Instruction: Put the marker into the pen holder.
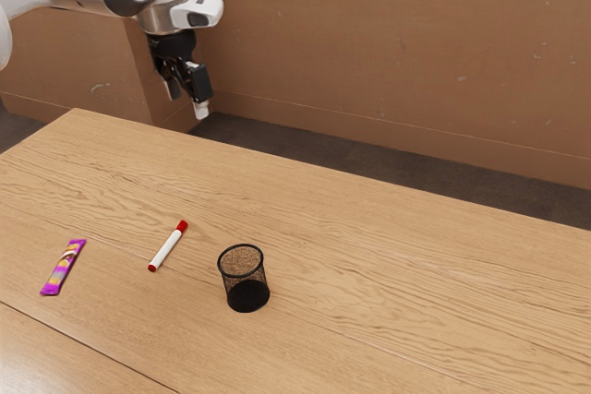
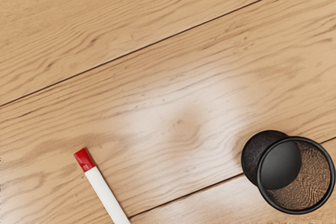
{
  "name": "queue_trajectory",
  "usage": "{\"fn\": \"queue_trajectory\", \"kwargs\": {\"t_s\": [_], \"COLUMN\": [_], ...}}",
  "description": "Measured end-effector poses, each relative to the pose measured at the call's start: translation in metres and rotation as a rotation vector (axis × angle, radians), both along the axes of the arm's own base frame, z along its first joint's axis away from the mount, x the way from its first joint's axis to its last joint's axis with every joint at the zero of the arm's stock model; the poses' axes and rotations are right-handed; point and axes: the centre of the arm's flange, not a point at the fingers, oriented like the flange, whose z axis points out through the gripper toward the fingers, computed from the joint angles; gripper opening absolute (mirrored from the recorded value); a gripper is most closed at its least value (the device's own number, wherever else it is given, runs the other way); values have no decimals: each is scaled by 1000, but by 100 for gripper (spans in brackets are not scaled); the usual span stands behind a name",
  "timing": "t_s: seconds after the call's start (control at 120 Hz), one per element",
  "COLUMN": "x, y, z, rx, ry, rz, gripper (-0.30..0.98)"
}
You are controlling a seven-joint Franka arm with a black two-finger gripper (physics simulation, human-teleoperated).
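Gripper (image 1: 187, 105) hangs upper left in the exterior view, fingers spread. Marker (image 1: 167, 248) lies lower left, nearly straight below it in frame, slanting up to the right, so the grab probably needs to close across that slant.

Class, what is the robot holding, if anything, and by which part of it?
Nothing is held: the gripper has its jaws apart and empty, and the marker lies on the table.

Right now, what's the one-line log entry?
end effector: open, raised, empty | marker: lying on table | pen holder: upright, empty | purple packet: on table | placement: not done
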Motion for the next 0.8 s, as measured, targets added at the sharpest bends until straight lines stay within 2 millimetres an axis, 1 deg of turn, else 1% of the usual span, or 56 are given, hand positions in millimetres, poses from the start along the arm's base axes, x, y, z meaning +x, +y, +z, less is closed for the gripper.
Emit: {"fn": "queue_trajectory", "kwargs": {"t_s": [0.175, 0.2, 0.225, 0.275, 0.333, 0.358, 0.408, 0.45, 0.492, 0.575, 0.633, 0.692, 0.742, 0.8], "x": [1, 2, 4, 7, 11, 13, 16, 20, 24, 22, 22, 25, 28, 28], "y": [1, 3, 10, 37, 65, 76, 91, 96, 96, 99, 109, 114, 117, 125], "z": [-1, -4, -10, -27, -62, -74, -89, -103, -119, -160, -181, -194, -201, -213], "rx": [4, 5, 5, 3, 2, 2, 5, 7, 6, 4, 3, 2, 2, 1], "ry": [2, 5, 11, 33, 80, 97, 112, 123, 126, 128, 115, 96, 80, 75], "rz": [-52, -55, -48, 1, 64, 88, 124, 141, 150, 187, 240, 282, 316, 373], "gripper": [69, 69, 68, 68, 69, 69, 69, 69, 69, 69, 69, 69, 67, 59]}}
